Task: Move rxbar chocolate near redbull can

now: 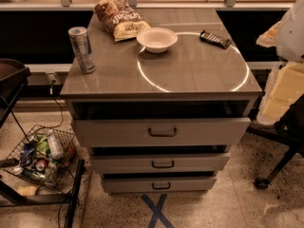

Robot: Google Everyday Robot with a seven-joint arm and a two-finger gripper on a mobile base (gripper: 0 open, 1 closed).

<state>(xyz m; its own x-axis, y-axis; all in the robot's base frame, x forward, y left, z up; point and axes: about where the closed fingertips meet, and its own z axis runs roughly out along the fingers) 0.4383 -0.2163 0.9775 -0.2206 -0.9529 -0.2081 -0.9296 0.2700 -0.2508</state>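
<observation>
Gripper: the right gripper was seen at the right edge of the frame, and it was fully open.
Rxbar chocolate: the small, flat, black-wrapped rxbar chocolate (215, 39) was found lying at the upper right of the glossy grey cabinet top (190, 75), well apart from the can.
Redbull can: the tall, slim, silvery metal redbull can (81, 49) was stood upright at the upper left, near the edge.
Risk, grasp: the thin bar could be slid across the smooth top instead of pinched.
Risk, can: being narrow and tall, it could be toppled if the bar were pushed into it.
Risk, path: the round white bowl (157, 39) and the crinkled brown chip bag (118, 18) were set between the two, and either could be knocked by a low carry.
</observation>
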